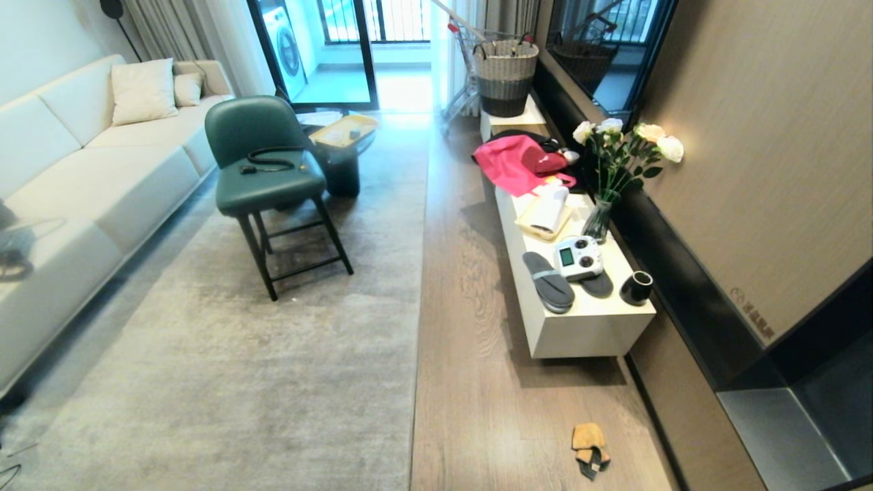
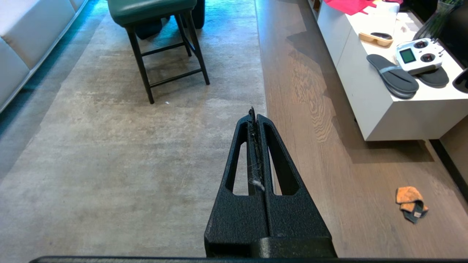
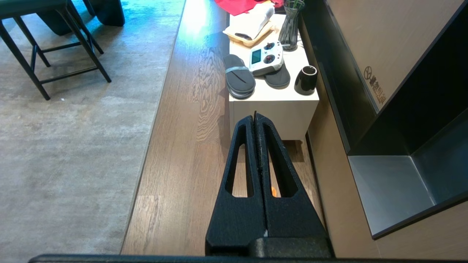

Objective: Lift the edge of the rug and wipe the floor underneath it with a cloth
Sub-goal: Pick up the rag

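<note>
The rug edge (image 1: 421,273) runs straight up mid-frame — flat on the floor (image 1: 477,382). The cloth (image 1: 590,450) lies crumpled, lower right. Left gripper (image 2: 253,111) and right gripper (image 3: 255,116) — fingers pressed together, empty.

The cloth (image 1: 589,447) lies on the floor (image 1: 477,382), right of the rug edge (image 1: 417,327).

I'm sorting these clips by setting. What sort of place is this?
Most likely a home living room: a cream sofa with cushions stands beside a large grey rug on a wood floor, and a low white cabinet holds flowers and slippers.
</note>
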